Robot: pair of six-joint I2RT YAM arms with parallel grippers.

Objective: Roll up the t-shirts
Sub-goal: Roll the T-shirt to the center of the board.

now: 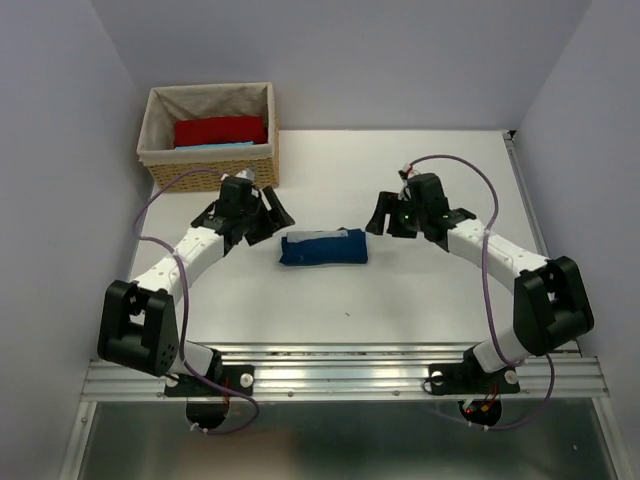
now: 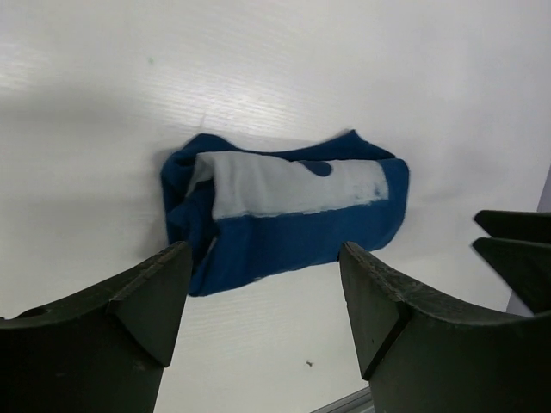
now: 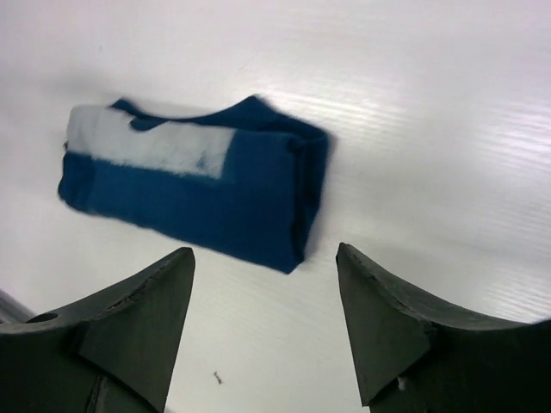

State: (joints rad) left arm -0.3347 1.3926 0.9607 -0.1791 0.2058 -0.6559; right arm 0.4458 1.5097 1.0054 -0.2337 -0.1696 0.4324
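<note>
Wicker basket [image 1: 205, 166] holds red cloth [image 1: 220, 131], light-blue piece [image 1: 215, 146]; navy roll [image 1: 323, 249] on table [image 1: 420, 295]

Bright, even overhead light, soft shadows.
Glare whitens the table [image 3: 448, 103] beyond the navy t-shirt [image 3: 207, 194]; faint shadow hugs its near edge; the right wrist view renders it slightly blurred.

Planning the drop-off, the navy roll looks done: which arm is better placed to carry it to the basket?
Left, probably. The left gripper, jaws open, sits between the wicker basket and the navy roll; the right gripper, also open, is on the roll's far side from the basket.
</note>
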